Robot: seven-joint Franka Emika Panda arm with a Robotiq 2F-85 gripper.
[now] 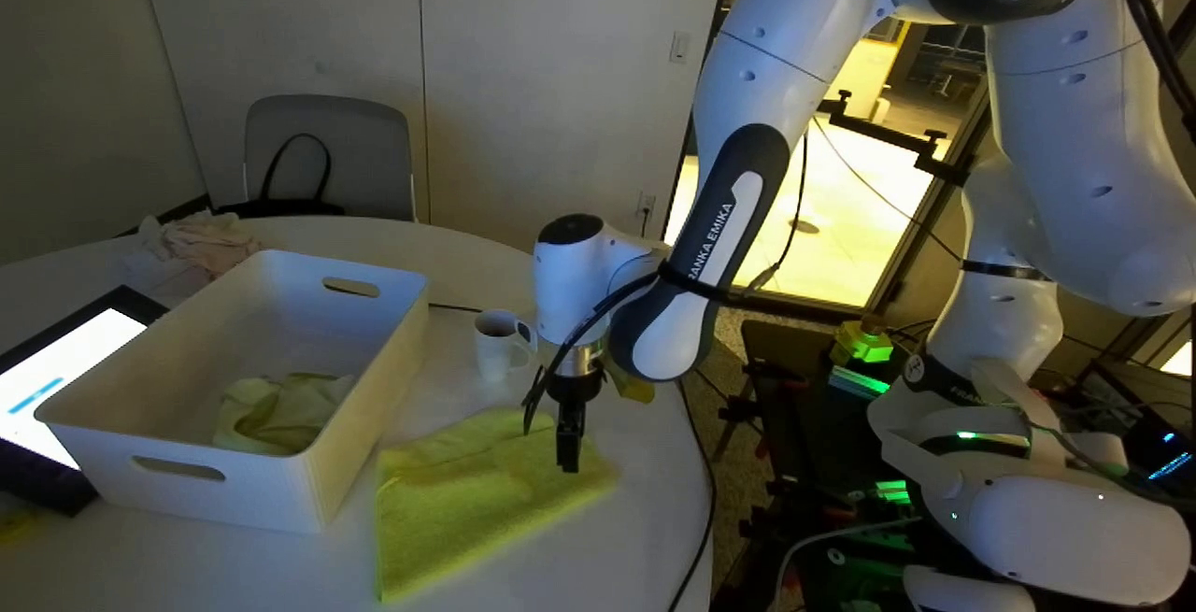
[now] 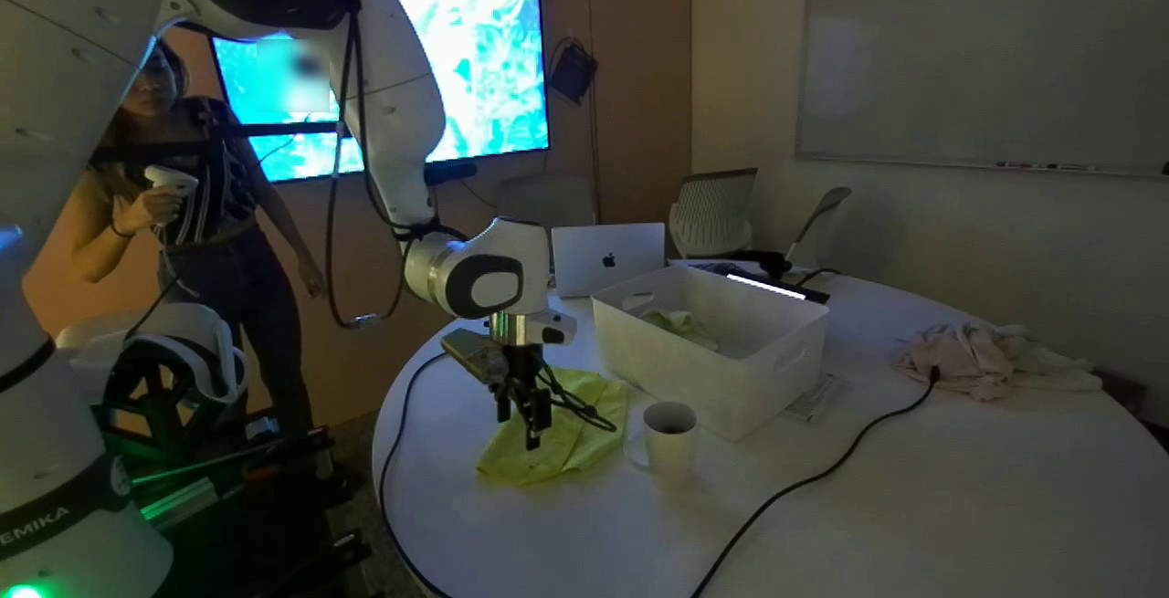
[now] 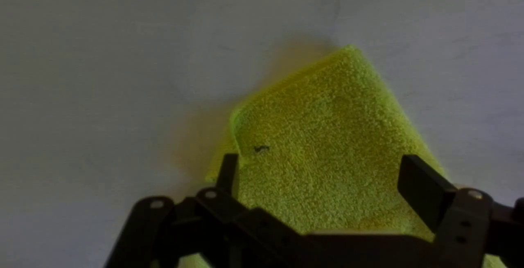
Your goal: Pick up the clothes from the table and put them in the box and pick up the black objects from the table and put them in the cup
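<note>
A yellow-green cloth (image 1: 467, 509) (image 2: 584, 443) (image 3: 323, 145), one of the clothes, lies folded on the white table (image 1: 523, 556) near its edge. Over it points my gripper (image 1: 568, 461) (image 2: 519, 427) (image 3: 319, 161), jaws wide apart and nothing held; whether the tips touch the fabric is unclear. Another pale green cloth (image 1: 280, 416) (image 2: 680, 326) rests inside the white box (image 1: 252, 491) (image 2: 676, 388). Beside the box stands the white cup (image 1: 492, 364) (image 2: 669, 466), upright. A small dark mark (image 3: 261, 149) shows on the cloth; I cannot make out the black objects in any view.
Pinkish and white fabric (image 1: 201, 243) (image 2: 968, 361) is heaped at the table's far side. A lit tablet (image 1: 75, 388) and a laptop (image 2: 607, 260) sit by the box. A black cable (image 2: 822, 470) crosses the tabletop. A person (image 2: 210, 187) stands behind the arm.
</note>
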